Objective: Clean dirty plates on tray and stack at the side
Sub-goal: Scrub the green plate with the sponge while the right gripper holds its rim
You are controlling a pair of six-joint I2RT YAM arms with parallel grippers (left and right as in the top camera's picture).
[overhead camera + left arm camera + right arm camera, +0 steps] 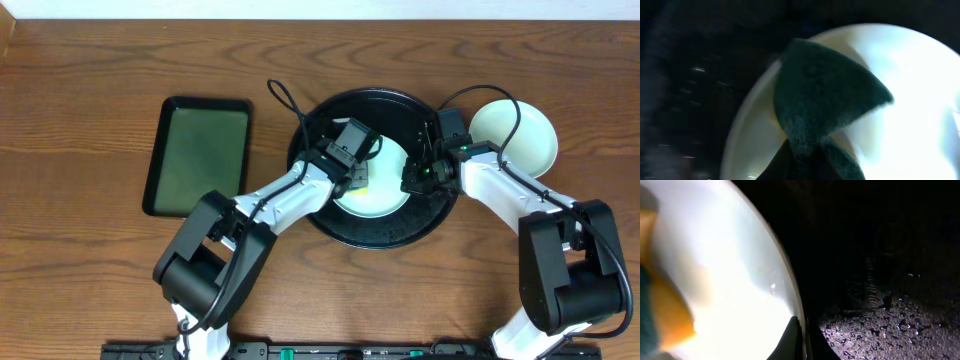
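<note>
A pale plate (385, 198) lies inside the round black tray (400, 228). My left gripper (356, 172) is shut on a sponge (825, 100), dark green on one side and yellow on the other, and holds it down on the plate (920, 100). In the left wrist view the fingertips pinch the sponge at the bottom edge. My right gripper (413, 180) is shut on the plate's right rim (799, 325), with one dark finger (790, 340) lying over the white inside of the plate (730, 270). The yellow edge of the sponge (667, 315) shows at the far left of the right wrist view. Another pale plate (515, 135) sits on the table just right of the tray.
A rectangular black tray with a green inside (198, 155) lies on the wooden table to the left. Droplets cover the black tray's floor (900, 330) beside the gripped plate. Cables loop above both wrists.
</note>
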